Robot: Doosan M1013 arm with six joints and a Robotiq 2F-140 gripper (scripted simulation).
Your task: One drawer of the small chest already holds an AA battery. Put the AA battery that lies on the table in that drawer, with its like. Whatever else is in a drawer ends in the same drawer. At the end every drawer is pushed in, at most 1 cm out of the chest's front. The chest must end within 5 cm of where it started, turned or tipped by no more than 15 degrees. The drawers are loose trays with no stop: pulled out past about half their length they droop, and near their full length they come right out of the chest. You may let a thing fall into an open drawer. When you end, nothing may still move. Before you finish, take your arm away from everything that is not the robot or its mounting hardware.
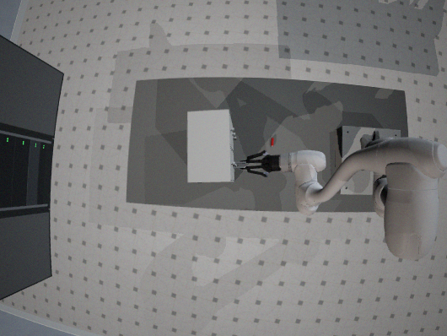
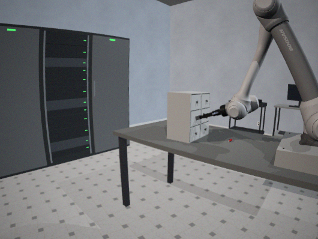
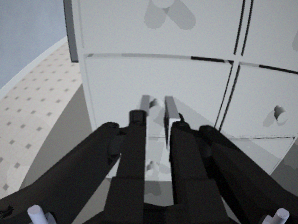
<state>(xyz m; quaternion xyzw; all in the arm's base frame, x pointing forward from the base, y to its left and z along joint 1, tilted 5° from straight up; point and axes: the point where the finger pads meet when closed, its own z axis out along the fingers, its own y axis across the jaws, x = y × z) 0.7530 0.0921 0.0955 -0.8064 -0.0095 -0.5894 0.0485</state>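
The small white chest [image 1: 209, 145] stands on the grey table, and its front has two columns of three drawers [image 2: 200, 116]. All drawers look pushed in. My gripper [image 1: 237, 164] reaches level to the chest's front and is shut on the knob of the middle-row drawer in the left column [image 2: 197, 117]. In the wrist view the two fingers pinch the small knob against the drawer front. The red AA battery [image 1: 272, 140] lies on the table to the side of my arm, a short way in front of the chest, and also shows in the exterior view [image 2: 230, 140].
The arm's base block [image 1: 358, 160] stands at the table's far end from the chest. Dark server cabinets [image 2: 60, 96] stand by the wall beyond the table. A desk with a monitor [image 2: 292, 96] is in the background.
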